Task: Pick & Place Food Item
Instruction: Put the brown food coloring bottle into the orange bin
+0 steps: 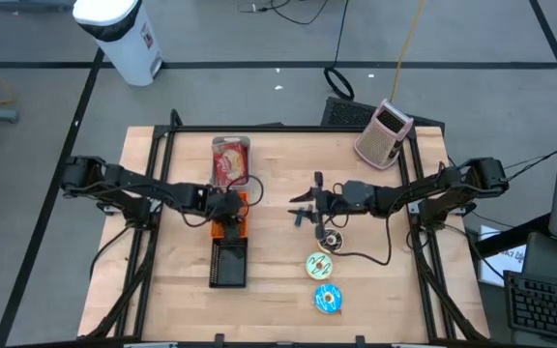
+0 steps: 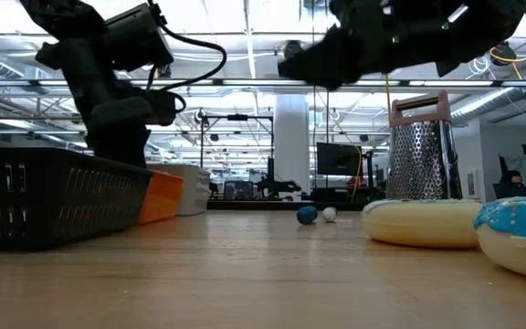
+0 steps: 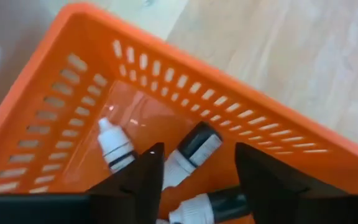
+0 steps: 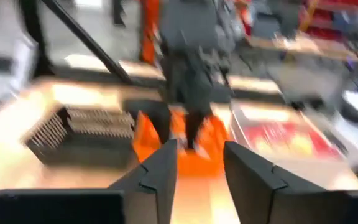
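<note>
**Onlooker 1:** High view: the left gripper [image 1: 228, 201] hangs over the orange basket [image 1: 230, 215] at mid-table, with the black basket [image 1: 229, 263] just beside that on the near side. What is in its jaws?

**Onlooker 2:** Nothing I can see. Its wrist view shows the two dark fingers [image 3: 143, 177] spread above the orange basket's floor [image 3: 135, 112], where small white bottles [image 3: 115, 144] with dark caps lie loose. One bottle [image 3: 191, 152] sits right between the fingers, unpinched.

**Onlooker 1:** And the food?

**Onlooker 2:** Donuts, by the look: a mint-green-iced one [image 1: 319, 265] and a blue-iced one [image 1: 328, 300] on the bare wood towards the right, a darker ring [image 1: 331, 240] just under the right gripper [image 1: 309, 205]. A packaged food tray [image 1: 229, 159] lies beyond the orange basket.

**Onlooker 1:** The right jaws?

**Onlooker 2:** Parted and empty, raised off the table, pointing at the baskets.

**Onlooker 1:** So which step?

**Onlooker 2:** Between a release and the next pick, I'd judge. Next the right arm must drop onto a donut, straddle it and close gently.
</note>
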Robot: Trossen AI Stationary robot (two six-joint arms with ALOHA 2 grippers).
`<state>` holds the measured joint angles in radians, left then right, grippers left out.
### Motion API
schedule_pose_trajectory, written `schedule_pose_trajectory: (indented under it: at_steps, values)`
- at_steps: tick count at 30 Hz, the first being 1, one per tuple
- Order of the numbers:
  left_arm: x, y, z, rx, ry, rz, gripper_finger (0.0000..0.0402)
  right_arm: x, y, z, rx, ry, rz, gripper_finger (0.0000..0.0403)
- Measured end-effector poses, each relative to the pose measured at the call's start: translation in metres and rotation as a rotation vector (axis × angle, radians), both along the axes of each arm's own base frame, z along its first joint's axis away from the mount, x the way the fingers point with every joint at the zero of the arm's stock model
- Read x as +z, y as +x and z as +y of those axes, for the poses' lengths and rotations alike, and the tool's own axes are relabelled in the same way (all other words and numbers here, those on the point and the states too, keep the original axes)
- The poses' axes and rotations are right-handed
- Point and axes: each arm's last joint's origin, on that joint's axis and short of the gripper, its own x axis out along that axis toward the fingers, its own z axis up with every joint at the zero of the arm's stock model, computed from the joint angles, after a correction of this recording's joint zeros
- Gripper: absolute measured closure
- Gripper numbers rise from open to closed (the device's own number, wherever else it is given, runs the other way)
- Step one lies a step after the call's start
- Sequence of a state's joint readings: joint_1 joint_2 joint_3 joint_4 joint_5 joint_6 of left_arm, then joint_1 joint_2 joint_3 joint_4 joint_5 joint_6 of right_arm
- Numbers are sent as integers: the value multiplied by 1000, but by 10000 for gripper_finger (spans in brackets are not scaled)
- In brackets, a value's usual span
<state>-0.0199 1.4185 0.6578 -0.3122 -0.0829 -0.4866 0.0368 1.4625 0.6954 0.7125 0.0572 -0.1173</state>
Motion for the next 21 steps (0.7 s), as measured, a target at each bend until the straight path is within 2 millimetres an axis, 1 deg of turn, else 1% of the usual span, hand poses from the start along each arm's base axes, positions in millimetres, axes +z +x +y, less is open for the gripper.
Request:
schedule_pose_trajectory:
  at_steps: [5, 9, 12, 15, 17, 21]
  values:
    - [9, 7, 2, -94, -20, -32, 157, -26, -8, -4, -134, -3, 280, 241]
    - [15, 12, 2, -145, -28, -57, 135, -44, -18, -9, -159, -10, 488, 225]
    - [16, 14, 2, -172, -4, -82, 126, -51, -18, -18, -177, -5, 518, 223]
    - [19, 17, 2, -182, 10, -119, 122, -62, -20, -27, -116, 15, 574, 223]
    - [21, 17, 2, -181, 9, -139, 122, -67, -18, -33, -70, 36, 585, 223]
    - [25, 15, 2, -172, 4, -146, 121, -80, -17, -42, -35, 32, 636, 223]
